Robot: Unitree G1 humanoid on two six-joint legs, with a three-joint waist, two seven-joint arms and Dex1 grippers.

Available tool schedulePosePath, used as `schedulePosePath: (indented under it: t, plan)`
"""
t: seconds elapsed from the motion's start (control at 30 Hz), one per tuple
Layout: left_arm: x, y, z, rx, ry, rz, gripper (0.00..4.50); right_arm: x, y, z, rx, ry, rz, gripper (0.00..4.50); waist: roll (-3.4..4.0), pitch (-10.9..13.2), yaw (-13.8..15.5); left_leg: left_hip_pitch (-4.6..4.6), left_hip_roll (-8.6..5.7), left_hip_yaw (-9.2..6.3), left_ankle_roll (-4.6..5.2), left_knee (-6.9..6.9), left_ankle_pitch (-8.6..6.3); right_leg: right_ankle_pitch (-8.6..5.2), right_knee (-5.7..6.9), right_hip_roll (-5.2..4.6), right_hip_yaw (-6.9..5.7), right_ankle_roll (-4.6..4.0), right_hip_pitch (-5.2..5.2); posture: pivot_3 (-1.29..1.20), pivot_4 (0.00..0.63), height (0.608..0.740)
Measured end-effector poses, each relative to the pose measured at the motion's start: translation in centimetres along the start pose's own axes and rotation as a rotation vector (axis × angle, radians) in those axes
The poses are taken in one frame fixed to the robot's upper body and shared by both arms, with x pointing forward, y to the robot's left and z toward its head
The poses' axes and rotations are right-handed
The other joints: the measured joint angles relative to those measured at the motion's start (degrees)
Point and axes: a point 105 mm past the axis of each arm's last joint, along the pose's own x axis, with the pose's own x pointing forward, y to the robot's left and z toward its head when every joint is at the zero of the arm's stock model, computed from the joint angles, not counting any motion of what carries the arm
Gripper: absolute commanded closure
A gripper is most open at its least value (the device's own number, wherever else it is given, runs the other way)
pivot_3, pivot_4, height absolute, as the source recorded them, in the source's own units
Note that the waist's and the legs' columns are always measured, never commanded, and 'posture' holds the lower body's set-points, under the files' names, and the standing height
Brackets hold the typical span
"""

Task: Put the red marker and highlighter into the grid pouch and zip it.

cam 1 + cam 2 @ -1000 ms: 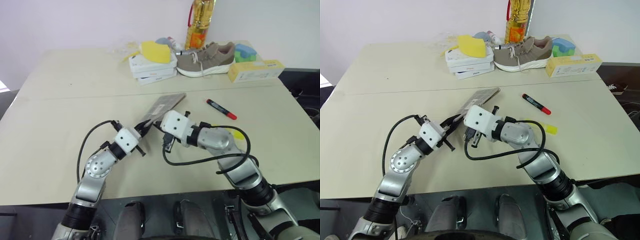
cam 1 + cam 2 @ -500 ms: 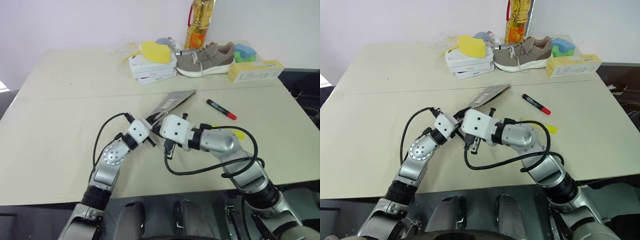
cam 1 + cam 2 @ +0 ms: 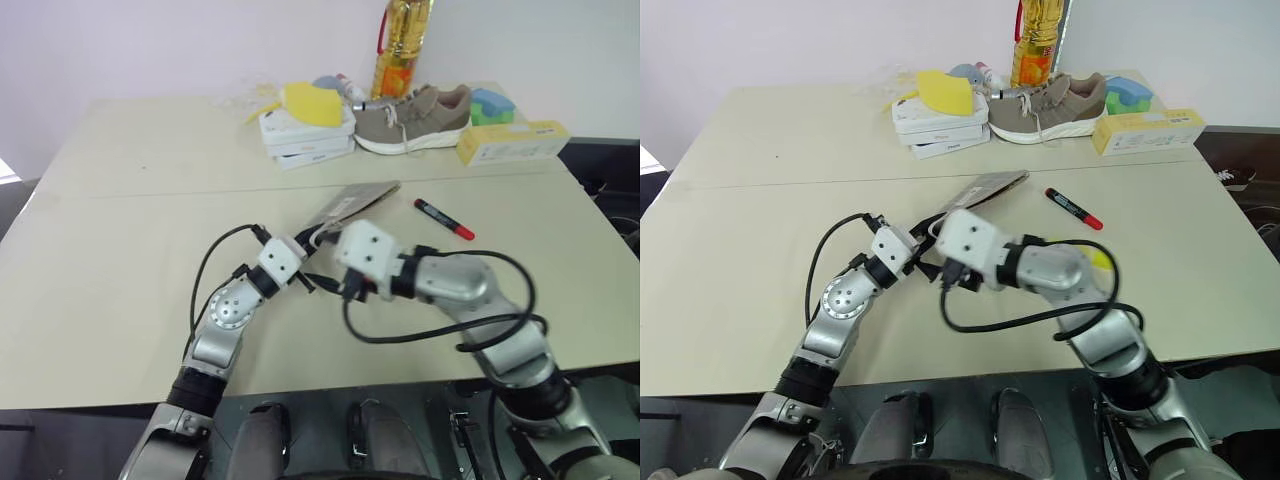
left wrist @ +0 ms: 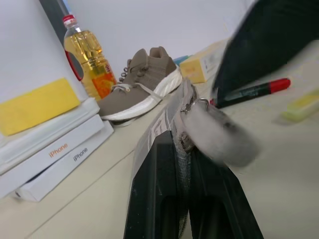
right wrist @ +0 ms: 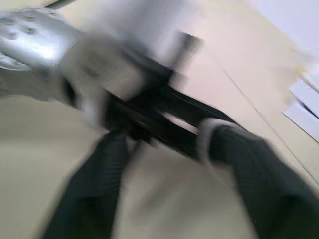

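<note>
We saw the grid pouch point(image 3: 352, 200), grey and flat, lifted at a slant, its near end clamped in the left gripper point(image 3: 312, 243); its contents were hidden. Beyond it lay the red marker point(image 3: 443, 218), on the table point(image 3: 120, 220). The right gripper point(image 5: 164, 164) probably stood with fingers apart, just beside the left.

Soft, even indoor light is falling across the cream table point(image 3: 120, 200), leaving only faint, diffuse shadows beneath the arms and no harsh glare. The head views are staying sharp at the back, where the shoe point(image 3: 412, 116) is showing crisply, while the right gripper point(image 3: 345, 290) is smearing with motion blur. In the right wrist view the grippers are streaking heavily. In the left wrist view, near objects are blurring out of focus and the oil bottle point(image 4: 87, 62) is catching a slight sheen.
</note>
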Motion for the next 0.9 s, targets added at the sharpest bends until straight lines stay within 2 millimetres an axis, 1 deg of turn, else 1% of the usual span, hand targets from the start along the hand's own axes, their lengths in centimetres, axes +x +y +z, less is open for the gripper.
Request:
schedulePosePath:
  t: [0.13, 0.17, 0.23, 0.33, 0.47, 0.57, 0.67, 0.77, 0.9]
  plan:
    - [-1.6, 0.9, -0.2, -0.046, 0.049, -0.054, 4.50, -3.9, -1.8, -4.1, 0.116, 0.167, -0.087, 0.61, -0.01, 0.00, 0.33, 0.03, 0.00, 0.00, 0.00, -0.01, 0.00, -0.01, 0.00, 0.02, 0.00, -0.01, 0.00, 0.00, 0.150, 0.740]
    - [-2.1, 1.1, -0.3, -0.062, 0.067, -0.084, 4.50, -5.1, -2.4, -5.5, 0.162, 0.221, -0.124, 0.61, -0.01, 0.01, 0.38, 0.06, 0.01, 0.01, 0.00, -0.03, 0.00, -0.01, 0.00, 0.02, 0.01, -0.02, 0.00, 0.00, 0.150, 0.740]
    - [-2.8, 1.1, -0.5, -0.093, 0.097, -0.127, 4.50, -6.6, -3.2, -7.0, 0.229, 0.278, -0.184, 0.61, 0.00, 0.00, 0.39, 0.14, 0.01, 0.02, 0.00, -0.06, 0.00, -0.01, 0.01, 0.03, 0.08, -0.02, 0.01, 0.00, 0.150, 0.740]
    - [-3.3, 0.5, -0.1, -0.108, 0.090, -0.207, 4.50, -8.0, -3.5, -9.4, 0.266, 0.365, -0.229, 0.61, -0.01, 0.01, 0.77, 0.14, 0.01, 0.07, 0.00, -0.04, 0.00, -0.01, -0.01, 0.06, 0.08, -0.03, 0.04, 0.00, 0.150, 0.740]
    - [-3.7, -0.4, 0.2, -0.141, 0.078, -0.300, 4.50, -8.9, -4.2, -12.3, 0.338, 0.429, -0.289, 0.61, -0.02, 0.01, 0.97, 0.13, -0.01, 0.14, 0.00, -0.01, 0.00, -0.02, -0.02, 0.05, 0.13, -0.02, 0.05, 0.00, 0.150, 0.740]
    - [-3.8, -1.1, 0.5, -0.161, 0.057, -0.362, 4.50, -9.6, -5.1, -13.1, 0.353, 0.438, -0.340, 0.61, -0.03, 0.02, 0.99, 0.13, -0.01, 0.13, 0.00, -0.01, 0.00, -0.02, -0.02, 0.06, 0.13, -0.02, 0.04, 0.00, 0.150, 0.740]
    - [-3.8, -1.4, 0.9, -0.161, 0.039, -0.390, 4.50, -9.9, -5.5, -13.5, 0.351, 0.432, -0.360, 0.61, -0.03, 0.02, 0.96, 0.13, -0.01, 0.13, 0.00, -0.01, 0.00, -0.01, -0.02, 0.07, 0.13, -0.01, 0.05, 0.00, 0.150, 0.740]
    - [-3.7, -1.5, 1.1, -0.155, 0.019, -0.390, 4.50, -10.2, -6.0, -13.4, 0.351, 0.414, -0.377, 0.61, -0.04, 0.02, 0.99, 0.13, -0.01, 0.13, 0.00, -0.01, 0.00, -0.01, -0.02, 0.07, 0.13, -0.01, 0.06, 0.00, 0.150, 0.740]
    - [-3.4, -1.3, 1.3, -0.130, -0.009, -0.369, 4.50, -10.3, -6.2, -14.2, 0.422, 0.419, -0.380, 0.61, -0.06, 0.03, 0.99, 0.13, -0.01, 0.12, 0.00, 0.00, 0.00, -0.01, -0.03, 0.07, 0.13, -0.01, 0.07, 0.00, 0.150, 0.740]
